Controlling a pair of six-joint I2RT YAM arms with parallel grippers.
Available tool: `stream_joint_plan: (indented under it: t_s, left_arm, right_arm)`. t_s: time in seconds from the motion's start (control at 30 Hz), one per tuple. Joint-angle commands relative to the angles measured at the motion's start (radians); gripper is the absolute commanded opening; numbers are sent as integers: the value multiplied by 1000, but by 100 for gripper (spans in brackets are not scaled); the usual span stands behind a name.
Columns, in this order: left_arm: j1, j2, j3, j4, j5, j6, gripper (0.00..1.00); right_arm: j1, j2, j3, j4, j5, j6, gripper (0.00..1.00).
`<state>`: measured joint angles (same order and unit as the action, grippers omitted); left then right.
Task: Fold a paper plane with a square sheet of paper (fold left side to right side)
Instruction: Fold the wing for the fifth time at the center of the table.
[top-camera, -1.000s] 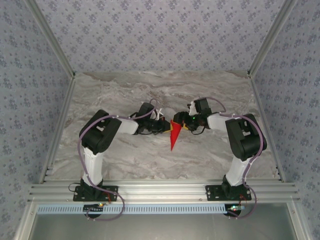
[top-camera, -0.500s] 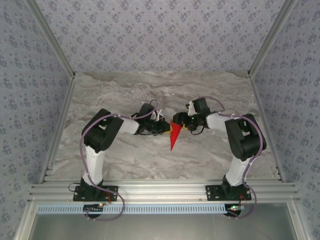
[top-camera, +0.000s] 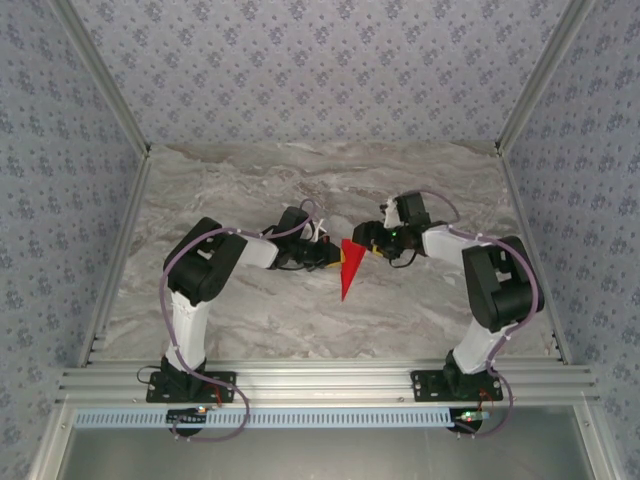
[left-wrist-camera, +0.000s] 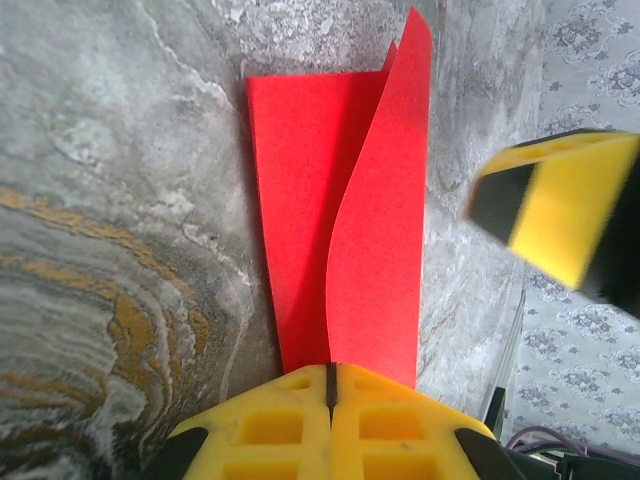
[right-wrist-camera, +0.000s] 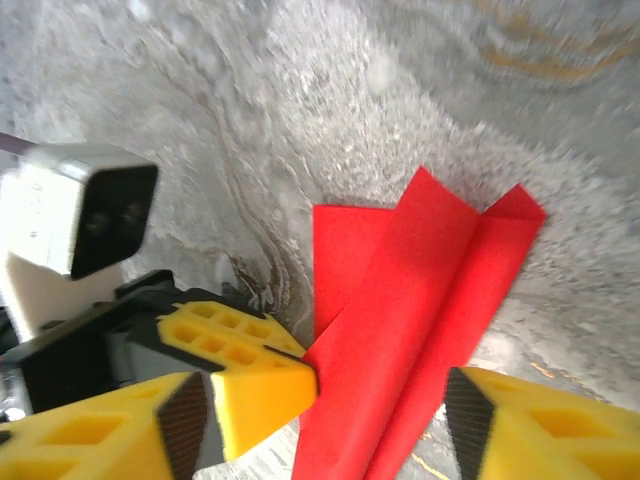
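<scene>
Left claw (left-wrist-camera: 330, 378) clamped on the red paper plane (left-wrist-camera: 375, 250), one flap lifted off the counter (left-wrist-camera: 120, 180); right claw (right-wrist-camera: 325, 420) apart, seemingly at its edge.

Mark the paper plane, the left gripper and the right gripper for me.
paper plane (right-wrist-camera: 420, 290), right wrist view, on the middle of its folded red layers.
left gripper (left-wrist-camera: 330, 378), left wrist view, at the seam between its closed fingertips.
right gripper (top-camera: 366, 246), top external view, between its fingertips beside the plane.

Light is even and diffuse, no glare. Faint soft shadows on the grey marble-patterned tabletop (top-camera: 300, 180). Left wrist view is sharp, except the yellow-and-black fingertip (left-wrist-camera: 560, 205) at right, which is blurred. Right wrist view is soft, its marble smeared.
</scene>
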<state>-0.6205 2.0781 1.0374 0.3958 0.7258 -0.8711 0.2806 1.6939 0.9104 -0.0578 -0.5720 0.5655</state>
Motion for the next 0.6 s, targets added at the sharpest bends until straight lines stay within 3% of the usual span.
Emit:
stream_joint_plan:
  t_s: [0.0,0.23,0.57]
  left_arm:
    - [4,40,-10,-26,-34,38,0]
    - [4,34,-5,-53,-44,56,0]
    - [5,27,11,-93,-69,77,0]
  right_arm:
    - [-7,-41,22,-77,-15,-32,55]
    - [61,37,45,-25,-23,8,14]
    - [77,126,92,-33,33,-11,10]
